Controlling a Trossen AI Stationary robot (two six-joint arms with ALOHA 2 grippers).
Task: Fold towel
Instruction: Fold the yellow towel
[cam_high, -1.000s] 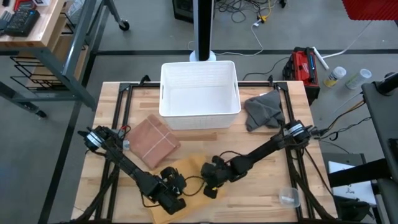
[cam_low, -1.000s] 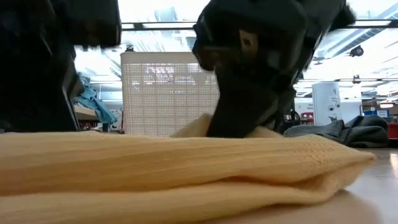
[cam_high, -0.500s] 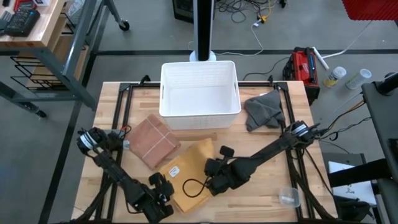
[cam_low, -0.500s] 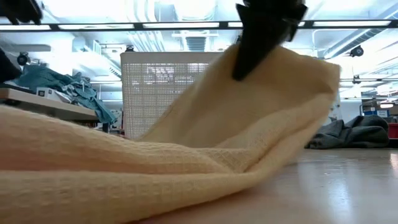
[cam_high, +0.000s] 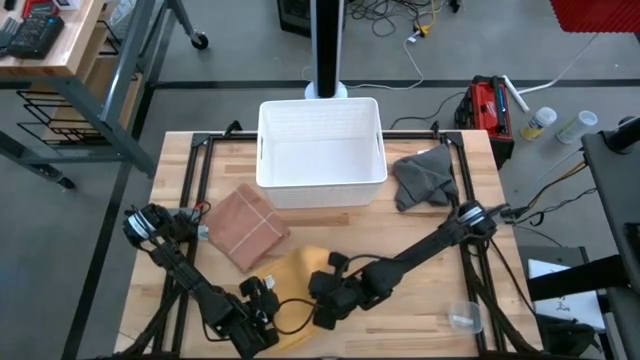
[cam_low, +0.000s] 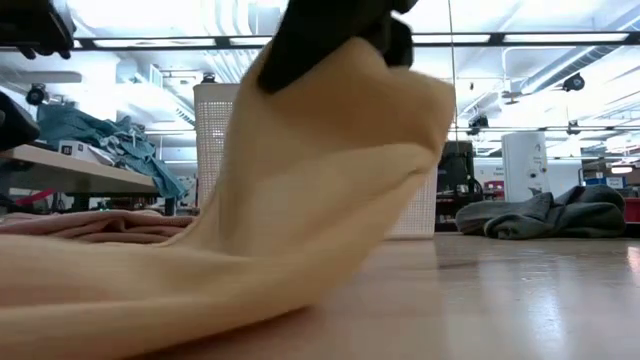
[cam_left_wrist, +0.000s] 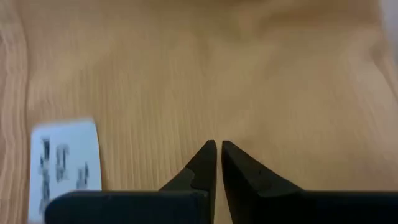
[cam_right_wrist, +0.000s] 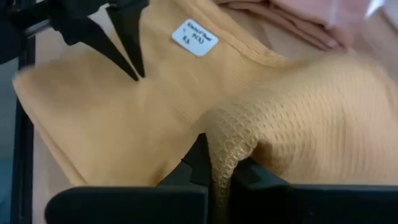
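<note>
Since half a second ago, the free edge of the yellow towel (cam_high: 285, 290) has been carried by the right pincer (cam_high: 322, 312) from the right side over toward the left, so that the cloth is now arched over itself rather than spread flat. In the right wrist view that pincer is seen clenched on a bunched waffle-weave edge of the towel, and in the low view the fabric hangs from it in a tall loop above the table (cam_high: 420, 300). The left pincer (cam_left_wrist: 217, 149) is pressed down on the towel's lower layer, near its white label (cam_left_wrist: 64, 162), with its fingertips closed together on nothing visible. The step in hand is judged to be the fold-over itself, partly done. Next, the lifted edge would need to be lowered onto the pinned layer with edges matched, then let go. A folded pink towel (cam_high: 246, 226) lies between the yellow one and the basket.
</note>
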